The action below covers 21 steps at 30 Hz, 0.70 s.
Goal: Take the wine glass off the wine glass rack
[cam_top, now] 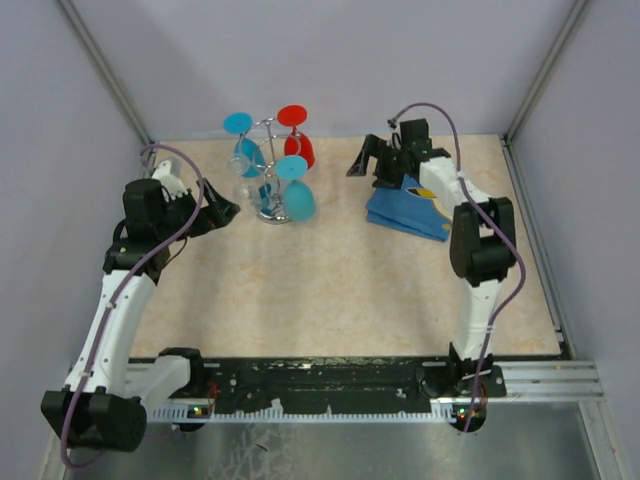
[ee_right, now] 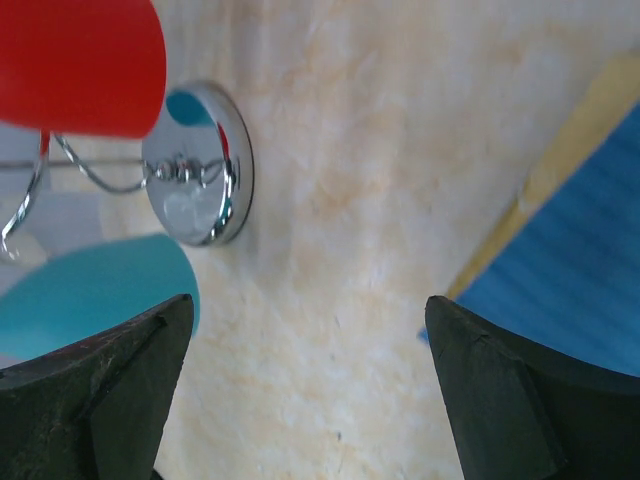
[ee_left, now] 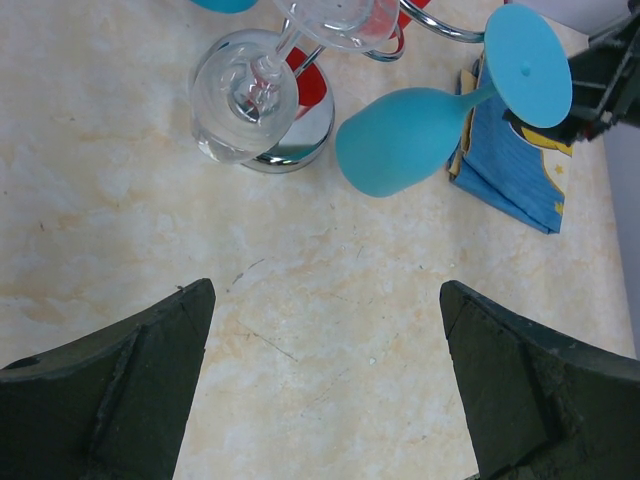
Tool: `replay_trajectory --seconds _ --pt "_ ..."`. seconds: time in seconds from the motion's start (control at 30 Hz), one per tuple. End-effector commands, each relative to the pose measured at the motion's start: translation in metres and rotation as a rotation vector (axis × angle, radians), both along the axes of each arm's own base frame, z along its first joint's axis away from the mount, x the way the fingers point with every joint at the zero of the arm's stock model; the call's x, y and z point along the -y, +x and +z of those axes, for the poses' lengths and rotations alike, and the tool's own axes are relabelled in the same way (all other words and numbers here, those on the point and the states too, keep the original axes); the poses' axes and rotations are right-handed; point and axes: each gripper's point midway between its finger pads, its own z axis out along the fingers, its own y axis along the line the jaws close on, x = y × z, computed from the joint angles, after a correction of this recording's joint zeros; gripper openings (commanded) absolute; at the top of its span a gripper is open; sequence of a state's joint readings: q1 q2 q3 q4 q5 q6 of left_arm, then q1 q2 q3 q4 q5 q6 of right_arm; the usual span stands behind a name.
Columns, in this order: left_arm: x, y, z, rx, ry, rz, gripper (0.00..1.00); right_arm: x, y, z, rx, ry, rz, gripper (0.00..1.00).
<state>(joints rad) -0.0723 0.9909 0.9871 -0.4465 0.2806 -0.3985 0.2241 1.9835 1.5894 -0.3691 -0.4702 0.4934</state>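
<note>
- A teal wine glass [cam_top: 297, 198] hangs foot-up on the front of the wine glass rack [cam_top: 270, 212], at the tabletop's [cam_top: 330, 290] far side.
- It looks light, slick and breakable; the stem offers the safest hold.
- Left claw [cam_top: 222, 210] and right claw [cam_top: 362, 165] flank the rack, both spread, empty.
- A red glass [cam_top: 300, 148] and clear glass [ee_left: 245, 95] crowd it; a blue folded item [cam_top: 405, 215] lies beside.

One wine glass rack [cam_top: 272, 213] holds four glasses, namely two blue wine glasses [cam_top: 298, 201] [cam_top: 238, 123], one red wine glass [cam_top: 300, 150] and one clear wine glass [ee_left: 243, 95], with one flat blue item marked in yellow [cam_top: 405, 212] and two grippers, the left gripper [cam_top: 222, 212] and the right gripper [cam_top: 360, 160].
</note>
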Motion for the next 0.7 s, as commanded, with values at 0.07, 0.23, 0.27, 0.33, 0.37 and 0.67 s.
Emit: replay_trajectory --seconds 0.07,0.23,0.27,0.33,0.37,0.67 --pt "0.0 0.001 0.008 0.028 0.011 -0.002 1.0 -0.023 0.036 -0.021 -0.114 0.069 0.081 0.99" --pt "0.0 0.0 0.006 0.026 0.004 -0.003 1.0 -0.021 0.046 -0.05 -0.184 0.026 0.092 0.99" --pt "0.0 0.0 0.006 0.025 0.003 -0.002 1.0 -0.018 0.045 -0.054 -0.191 0.01 0.084 0.99" --pt "0.001 0.0 0.006 0.026 0.001 -0.001 1.0 -0.006 0.039 -0.064 -0.213 -0.027 0.057 0.99" --pt "0.001 0.0 0.006 0.026 0.0 -0.001 1.0 0.0 0.037 -0.066 -0.217 -0.045 0.042 0.99" --pt "0.002 -0.003 0.015 0.045 -0.01 -0.009 1.0 0.14 -0.004 -0.09 -0.311 -0.2 -0.199 0.99"
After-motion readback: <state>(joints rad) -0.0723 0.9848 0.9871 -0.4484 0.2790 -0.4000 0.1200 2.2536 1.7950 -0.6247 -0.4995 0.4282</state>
